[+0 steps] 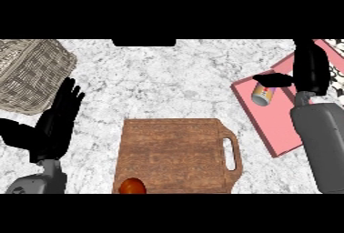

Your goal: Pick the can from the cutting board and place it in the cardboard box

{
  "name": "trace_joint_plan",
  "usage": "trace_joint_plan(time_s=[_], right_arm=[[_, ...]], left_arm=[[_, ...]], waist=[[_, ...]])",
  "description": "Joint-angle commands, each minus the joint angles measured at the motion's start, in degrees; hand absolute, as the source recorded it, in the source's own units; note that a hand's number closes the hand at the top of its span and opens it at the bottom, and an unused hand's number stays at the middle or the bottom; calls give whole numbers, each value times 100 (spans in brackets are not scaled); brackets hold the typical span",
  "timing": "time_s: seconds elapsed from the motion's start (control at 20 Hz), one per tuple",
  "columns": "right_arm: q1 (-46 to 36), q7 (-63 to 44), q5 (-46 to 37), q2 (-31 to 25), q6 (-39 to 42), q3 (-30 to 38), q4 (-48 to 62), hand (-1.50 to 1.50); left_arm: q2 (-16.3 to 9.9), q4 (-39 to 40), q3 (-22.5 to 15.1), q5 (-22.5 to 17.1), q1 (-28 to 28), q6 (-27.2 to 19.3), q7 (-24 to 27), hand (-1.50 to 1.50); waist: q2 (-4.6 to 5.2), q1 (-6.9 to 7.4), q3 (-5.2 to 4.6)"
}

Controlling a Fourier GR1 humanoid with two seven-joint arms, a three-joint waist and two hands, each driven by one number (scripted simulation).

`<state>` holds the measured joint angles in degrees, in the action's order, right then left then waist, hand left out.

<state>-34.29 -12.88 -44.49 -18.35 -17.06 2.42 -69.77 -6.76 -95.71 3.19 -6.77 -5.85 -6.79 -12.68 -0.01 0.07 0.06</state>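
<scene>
Pink box, head view: the cardboard box (279,119) lies flat at the right of the marble counter (174,73), and the can (264,94) is on its side inside it, near the upper end.
Right hand: your right hand (310,68) hovers above the box, thumb pointing left over the can; whether the fingers are closed on the can or already free of it cannot be told here.
Step in hand: by my reading you are at the release, since the can is off the wooden cutting board (176,154) and over the box floor.
Doing it well: spread the fingers fully before lifting, then rise straight up so the can is not dragged or rolled toward the box edge.
Left hand: your left hand (57,120) rests open at the left, fingers up, beside the wicker basket (30,73).
Leave alone: the tomato (132,186) at the board's lower edge.
</scene>
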Motion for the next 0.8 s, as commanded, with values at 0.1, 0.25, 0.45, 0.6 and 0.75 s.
trace_joint_plan(time_s=[0.1, 0.25, 0.45, 0.6, 0.75], right_arm=[[74, 225, 1707, 358, 54, 1020, -682, -150], [265, 514, 2540, 419, 281, 1458, -799, -150], [478, 896, 3069, 443, 219, 1843, -919, -150], [944, 1109, 3221, 491, 163, 1922, -1155, -150], [1358, 1259, 3742, 145, 547, 2342, -1465, -150]], left_arm=[[-160, 146, 248, -187, 126, 206, 183, 0], [57, -75, -10, -61, 133, 42, 11, 0], [98, -176, -76, 63, 78, -68, -76, 0], [-273, 327, 354, -224, -273, 306, 17, 0], [-14, -48, 96, -77, 22, 125, -51, 0]], waist=[[-33, -100, 0], [-25, -74, 4], [-2, -7, -1], [2, -23, -6], [-7, -29, -5]])
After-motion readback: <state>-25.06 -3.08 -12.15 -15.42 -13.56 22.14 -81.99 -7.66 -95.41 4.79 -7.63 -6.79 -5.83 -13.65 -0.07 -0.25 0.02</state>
